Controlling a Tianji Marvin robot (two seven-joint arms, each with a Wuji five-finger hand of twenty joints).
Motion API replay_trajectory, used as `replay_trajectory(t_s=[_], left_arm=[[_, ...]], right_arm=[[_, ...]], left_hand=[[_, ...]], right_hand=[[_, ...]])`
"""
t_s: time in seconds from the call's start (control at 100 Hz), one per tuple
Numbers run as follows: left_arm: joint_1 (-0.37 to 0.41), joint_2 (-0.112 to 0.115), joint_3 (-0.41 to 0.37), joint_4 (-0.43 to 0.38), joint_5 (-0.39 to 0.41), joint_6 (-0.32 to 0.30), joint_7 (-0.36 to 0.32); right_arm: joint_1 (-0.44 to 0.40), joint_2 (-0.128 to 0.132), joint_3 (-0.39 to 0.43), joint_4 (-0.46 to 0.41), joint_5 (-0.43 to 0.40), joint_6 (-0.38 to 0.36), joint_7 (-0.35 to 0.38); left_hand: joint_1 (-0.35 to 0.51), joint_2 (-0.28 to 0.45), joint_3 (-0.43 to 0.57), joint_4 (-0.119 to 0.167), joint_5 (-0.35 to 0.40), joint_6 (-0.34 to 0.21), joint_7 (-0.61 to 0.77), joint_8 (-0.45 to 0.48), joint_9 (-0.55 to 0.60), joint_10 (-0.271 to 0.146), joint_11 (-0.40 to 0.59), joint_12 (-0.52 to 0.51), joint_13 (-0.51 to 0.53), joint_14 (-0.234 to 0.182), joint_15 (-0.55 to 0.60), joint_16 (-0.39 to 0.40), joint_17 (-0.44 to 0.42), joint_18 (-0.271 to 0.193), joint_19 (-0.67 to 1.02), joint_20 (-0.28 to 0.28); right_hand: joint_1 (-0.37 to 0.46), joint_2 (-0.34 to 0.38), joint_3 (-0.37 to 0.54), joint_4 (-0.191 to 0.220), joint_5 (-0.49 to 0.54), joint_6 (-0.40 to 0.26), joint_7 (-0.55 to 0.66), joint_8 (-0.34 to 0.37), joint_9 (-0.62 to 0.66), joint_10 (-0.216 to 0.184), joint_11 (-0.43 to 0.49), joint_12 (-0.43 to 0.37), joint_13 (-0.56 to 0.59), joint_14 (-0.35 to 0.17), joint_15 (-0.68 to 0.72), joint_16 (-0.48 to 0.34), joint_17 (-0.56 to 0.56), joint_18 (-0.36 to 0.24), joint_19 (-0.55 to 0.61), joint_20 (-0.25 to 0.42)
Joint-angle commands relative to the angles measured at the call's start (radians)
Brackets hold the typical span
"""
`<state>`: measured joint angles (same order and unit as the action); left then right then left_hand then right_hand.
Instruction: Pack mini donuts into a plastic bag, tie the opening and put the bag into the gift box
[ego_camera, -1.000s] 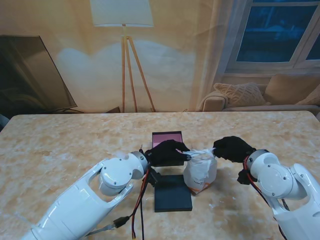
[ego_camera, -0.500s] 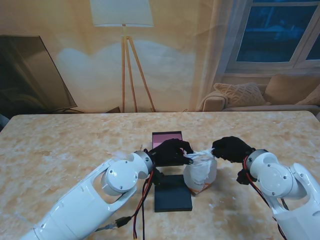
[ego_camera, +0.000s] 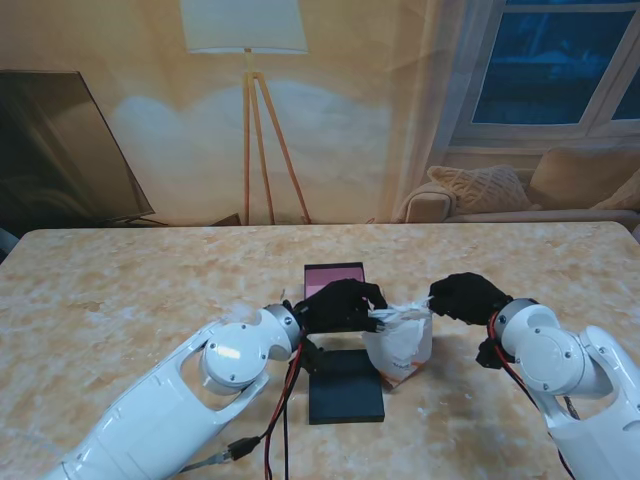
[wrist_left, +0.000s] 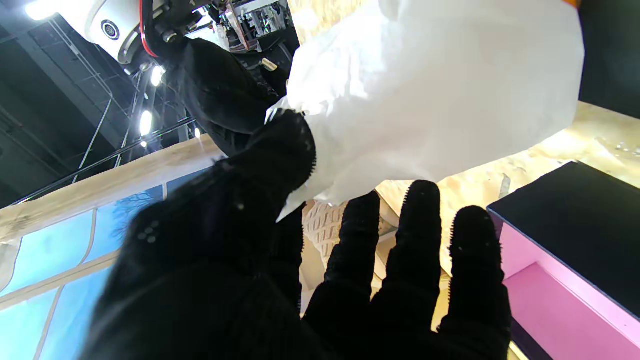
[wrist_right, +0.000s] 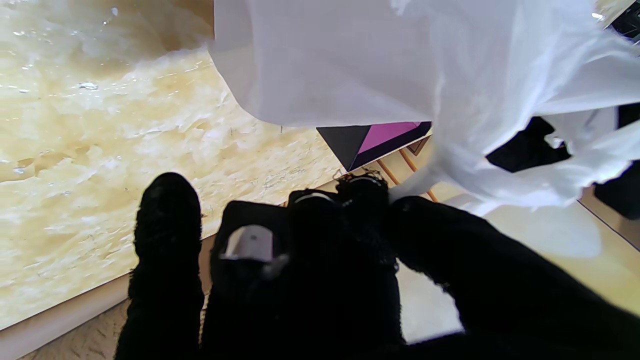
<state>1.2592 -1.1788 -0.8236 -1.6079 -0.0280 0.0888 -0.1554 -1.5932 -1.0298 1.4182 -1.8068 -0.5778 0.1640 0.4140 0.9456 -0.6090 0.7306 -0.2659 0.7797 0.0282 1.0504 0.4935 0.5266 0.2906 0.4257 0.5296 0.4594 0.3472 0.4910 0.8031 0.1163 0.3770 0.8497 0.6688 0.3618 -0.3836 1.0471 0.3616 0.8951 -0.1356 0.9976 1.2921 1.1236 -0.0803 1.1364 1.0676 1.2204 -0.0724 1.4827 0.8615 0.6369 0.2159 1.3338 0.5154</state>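
Both hands are clamped on the bag (ego_camera: 399, 345) top: left hand (ego_camera: 340, 303) and right hand (ego_camera: 464, 296) each pinch a side, the bag being held between them beside the box (ego_camera: 334, 276). If pulled unevenly, the thin plastic could slip free or tear, and the contents would likely be spilled.

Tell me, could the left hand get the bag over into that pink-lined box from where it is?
Probably yes. The left hand already pinches the plastic bag at its top, and the gift box sits open just beyond that hand, with nothing between. The right hand grips the bag's other side, so both would have to move together.
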Motion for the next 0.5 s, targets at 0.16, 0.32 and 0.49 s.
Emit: replay_trajectory(t_s=[0.16,0.32,0.49], left_arm=[[0.015,-0.002,-0.015,0.018,0.003,-0.001,0.002],[0.020,0.000,-0.022,0.026,0.002,-0.008,0.000],[0.019,0.003,-0.023,0.035,0.005,-0.013,-0.011]], right_arm=[[-0.002,-0.003,-0.006,0.010,-0.009,0.018,0.021],[-0.003,-0.002,-0.011,0.013,-0.016,0.028,0.022],[-0.005,-0.002,-0.014,0.017,-0.019,0.038,0.020]], left_hand=[[0.011,-0.041,0.087,-0.030,0.062,-0.019,0.055,-0.036,0.033,-0.032,0.012,0.002,0.024,-0.021,0.012,-0.013,0.014,-0.021,0.009,-0.021],[0.005,-0.043,0.089,-0.033,0.064,-0.019,0.054,-0.043,0.036,-0.033,0.013,0.000,0.026,-0.022,0.013,-0.013,0.016,-0.024,0.012,-0.022],[-0.001,-0.045,0.085,-0.035,0.067,-0.019,0.049,-0.054,0.037,-0.030,0.013,-0.002,0.026,-0.019,0.013,-0.013,0.018,-0.033,0.013,-0.024]], right_hand=[[0.032,0.077,0.146,0.115,0.068,-0.140,0.063,0.007,0.031,-0.002,0.020,0.029,0.013,-0.020,0.056,0.031,0.000,-0.007,0.005,0.014],[0.032,0.078,0.148,0.119,0.071,-0.141,0.062,0.007,0.032,0.000,0.019,0.030,0.012,-0.018,0.057,0.031,-0.001,-0.007,0.004,0.014],[0.032,0.078,0.150,0.125,0.075,-0.140,0.063,0.007,0.033,0.003,0.019,0.032,0.012,-0.015,0.059,0.031,-0.003,-0.007,0.003,0.013]])
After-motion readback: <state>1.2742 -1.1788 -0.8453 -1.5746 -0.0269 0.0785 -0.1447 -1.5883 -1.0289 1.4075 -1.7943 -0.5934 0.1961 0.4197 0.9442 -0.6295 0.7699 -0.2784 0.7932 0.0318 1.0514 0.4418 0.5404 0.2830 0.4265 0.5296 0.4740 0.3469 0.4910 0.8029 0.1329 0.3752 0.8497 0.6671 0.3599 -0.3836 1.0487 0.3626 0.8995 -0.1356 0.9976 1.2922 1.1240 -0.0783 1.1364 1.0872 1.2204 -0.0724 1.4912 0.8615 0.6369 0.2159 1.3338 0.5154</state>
